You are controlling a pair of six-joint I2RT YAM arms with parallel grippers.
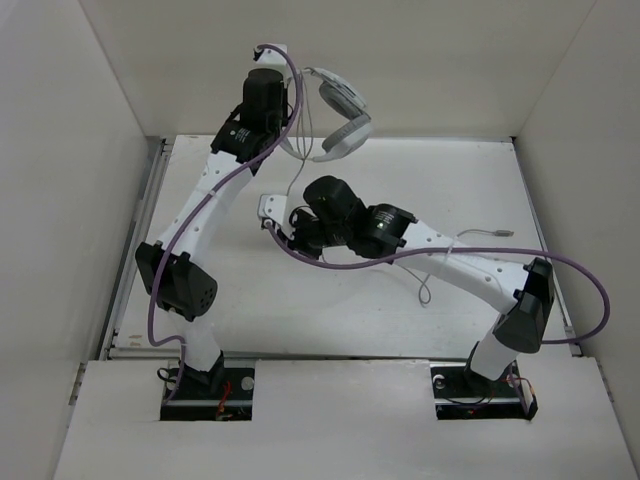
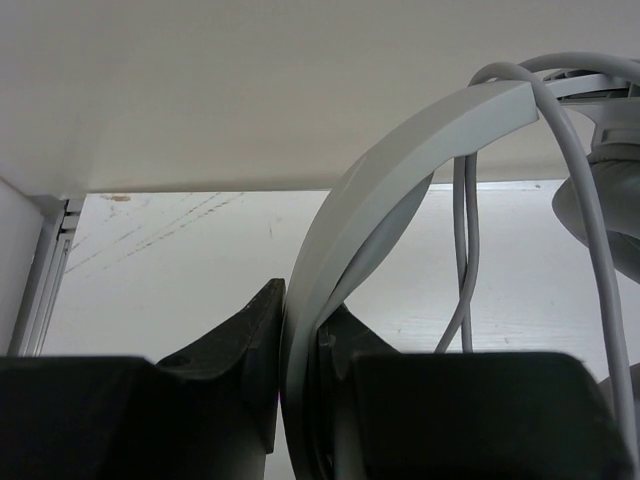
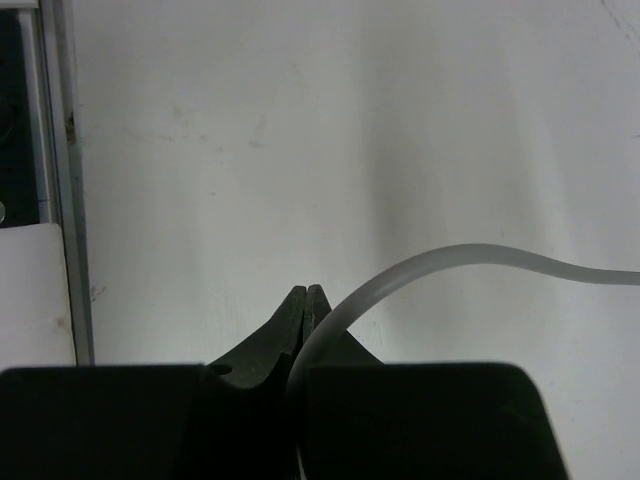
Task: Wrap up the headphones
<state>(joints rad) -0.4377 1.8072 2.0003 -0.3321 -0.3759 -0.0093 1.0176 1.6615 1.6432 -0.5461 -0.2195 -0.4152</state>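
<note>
The white and light-grey headphones (image 1: 340,115) hang in the air near the back wall. My left gripper (image 1: 285,142) is shut on their curved headband (image 2: 400,160), which runs between the jaws in the left wrist view; an earcup (image 2: 600,200) shows at the right. The thin grey cable (image 1: 298,175) drops from the headphones to my right gripper (image 1: 280,228), which is shut on it well above the table. In the right wrist view the cable (image 3: 450,255) curves out from between the closed fingertips (image 3: 300,305). Its plug end (image 1: 500,232) lies on the table at the right.
White walls enclose the table on the left, back and right. A metal rail (image 1: 140,250) runs along the left edge and shows in the left wrist view. Thick purple arm cables (image 1: 590,290) loop beside both arms. Slack headphone cable (image 1: 425,290) lies under the right arm.
</note>
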